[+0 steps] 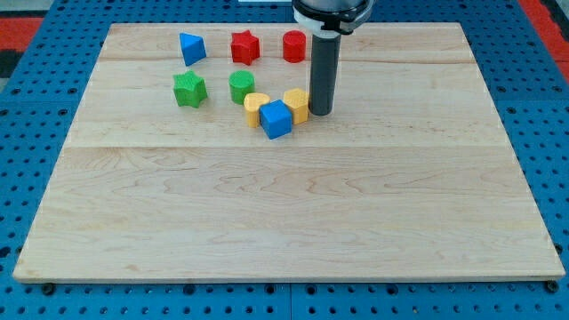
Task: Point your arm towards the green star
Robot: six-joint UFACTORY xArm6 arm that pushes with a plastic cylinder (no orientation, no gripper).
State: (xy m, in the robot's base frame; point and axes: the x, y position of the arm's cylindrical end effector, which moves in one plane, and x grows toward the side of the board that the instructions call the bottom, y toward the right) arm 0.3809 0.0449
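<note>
The green star (189,89) lies on the wooden board (284,204) at the upper left. A green round block (241,86) sits just to its right. My tip (320,113) rests on the board at the upper middle, touching or nearly touching the right side of a yellow block (298,104). The tip is well to the right of the green star, with the green round block, another yellow block (256,108) and a blue cube (276,119) between them.
A blue block (191,48), a red star (244,46) and a red round block (294,45) stand in a row near the view's top. The board lies on a blue perforated table (36,133).
</note>
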